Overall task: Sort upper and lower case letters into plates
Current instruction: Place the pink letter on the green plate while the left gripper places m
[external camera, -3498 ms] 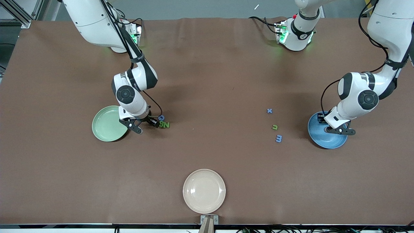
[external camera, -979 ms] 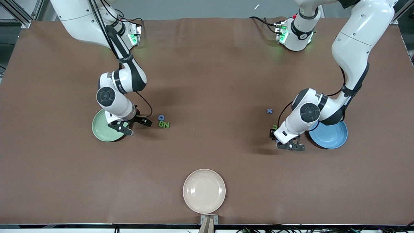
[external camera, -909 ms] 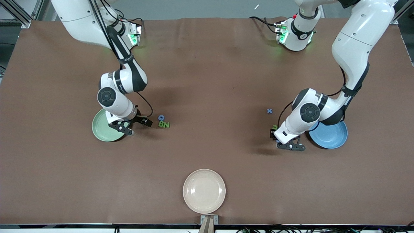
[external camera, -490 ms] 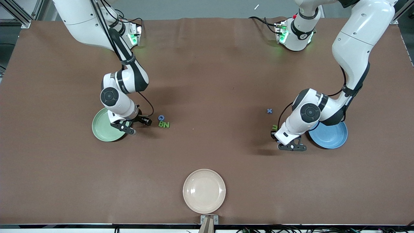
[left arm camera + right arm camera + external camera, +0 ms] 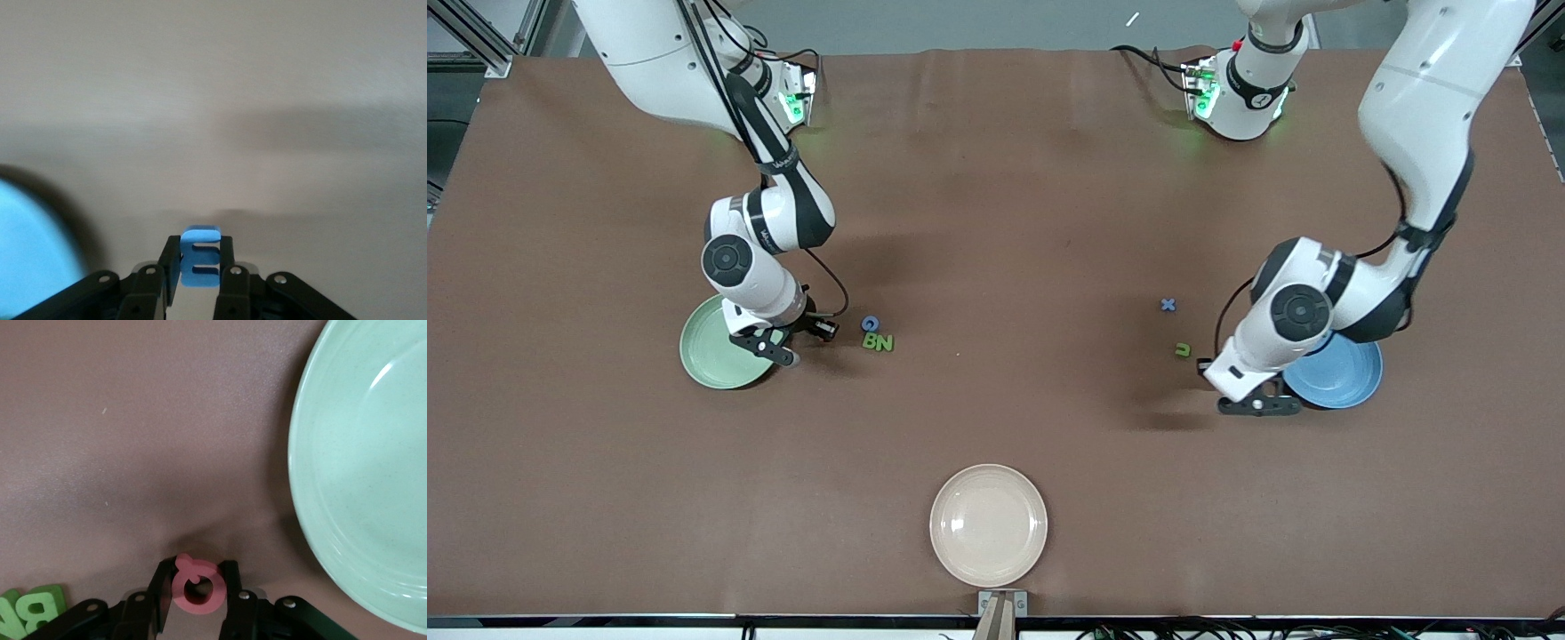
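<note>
Left gripper (image 5: 199,267) pinches the chunky blue m (image 5: 199,257) beside the bright blue plate (image 5: 1343,378). Right gripper (image 5: 198,590) clamps the round red Q (image 5: 195,585) just beside the pale green plate (image 5: 367,467), with green B (image 5: 35,608) close by.

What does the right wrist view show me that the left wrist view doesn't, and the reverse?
Only the right wrist view: the right gripper closing around the red Q, the pale green plate close beside it, and the green B at the edge of the picture.

Only the left wrist view: the left gripper shut on the blue m, lifted off the table, with the rim of the blue plate nearby.

Both: the brown table and one letter between that arm's own fingers.
</note>
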`<action>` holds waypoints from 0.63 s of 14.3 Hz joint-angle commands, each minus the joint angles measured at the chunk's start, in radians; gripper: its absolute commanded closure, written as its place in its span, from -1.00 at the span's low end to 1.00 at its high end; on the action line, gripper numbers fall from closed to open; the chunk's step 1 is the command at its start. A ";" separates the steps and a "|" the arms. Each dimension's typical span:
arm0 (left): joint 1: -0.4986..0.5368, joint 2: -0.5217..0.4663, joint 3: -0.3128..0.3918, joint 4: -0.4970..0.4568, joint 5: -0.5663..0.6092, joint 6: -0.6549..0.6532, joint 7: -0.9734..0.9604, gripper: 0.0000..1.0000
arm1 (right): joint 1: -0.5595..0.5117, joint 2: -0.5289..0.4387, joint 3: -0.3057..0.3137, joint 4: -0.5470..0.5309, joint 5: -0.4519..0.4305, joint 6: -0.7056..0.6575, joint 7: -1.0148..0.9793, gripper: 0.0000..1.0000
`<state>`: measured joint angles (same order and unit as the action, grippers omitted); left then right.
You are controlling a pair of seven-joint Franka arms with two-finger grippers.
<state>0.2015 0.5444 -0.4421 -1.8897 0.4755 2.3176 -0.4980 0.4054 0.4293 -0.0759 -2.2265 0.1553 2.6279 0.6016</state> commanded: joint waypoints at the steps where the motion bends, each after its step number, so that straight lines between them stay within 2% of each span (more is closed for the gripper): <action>1: 0.070 -0.089 -0.023 -0.052 0.014 -0.024 0.056 0.71 | 0.013 -0.012 -0.002 -0.025 0.013 0.000 0.033 0.99; 2: 0.105 -0.099 -0.039 -0.061 0.014 -0.024 0.084 0.71 | 0.009 -0.026 -0.002 -0.010 0.013 -0.037 0.035 0.99; 5: 0.264 -0.112 -0.122 -0.098 0.014 -0.024 0.198 0.72 | -0.019 -0.076 -0.010 0.108 0.013 -0.286 0.031 0.99; 7: 0.370 -0.112 -0.170 -0.120 0.014 -0.023 0.289 0.72 | -0.068 -0.105 -0.010 0.128 -0.014 -0.335 -0.024 0.99; 9: 0.421 -0.101 -0.175 -0.124 0.014 -0.017 0.372 0.71 | -0.149 -0.119 -0.012 0.110 -0.028 -0.332 -0.153 0.99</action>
<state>0.5689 0.4581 -0.5899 -1.9851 0.4762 2.2922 -0.1892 0.3449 0.3422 -0.0956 -2.0809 0.1450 2.2989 0.5529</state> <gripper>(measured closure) 0.727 0.639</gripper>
